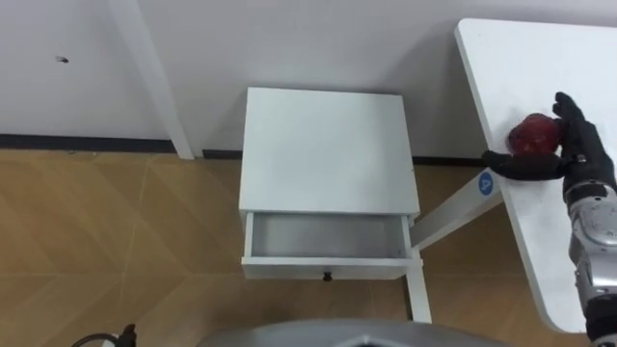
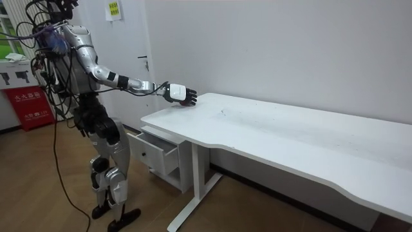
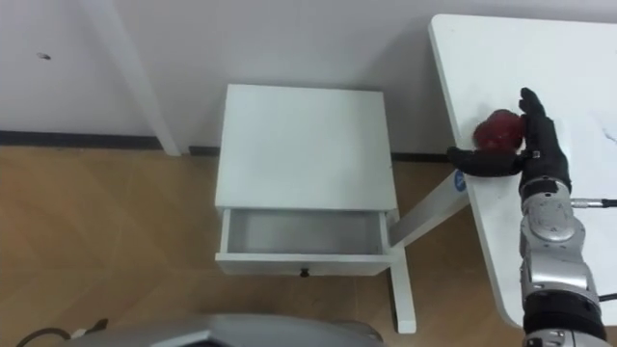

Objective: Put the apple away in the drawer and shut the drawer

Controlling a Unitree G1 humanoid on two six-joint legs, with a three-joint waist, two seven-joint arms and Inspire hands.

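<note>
Left eye view: R hand (image 1: 576, 145) round apple (image 1: 535, 135), desk leg (image 1: 448, 217) by drawer (image 1: 326, 236).

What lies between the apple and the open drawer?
Between apple and drawer, the left eye view shows the table edge and its white leg with a blue sticker.

Bright, even indoor light fills the room and casts no hard shadows. The white tabletop (image 1: 540, 193) and the cabinet top (image 1: 328, 149) are lit almost flat, close to glare. The apple (image 1: 533, 133), by the right hand's open dark fingers (image 1: 576, 120), stands out plainly against the white. The open drawer (image 1: 326, 236) is greyer inside. In the room view a soft shadow dims the wall (image 2: 257, 171) under the tabletop.
</note>
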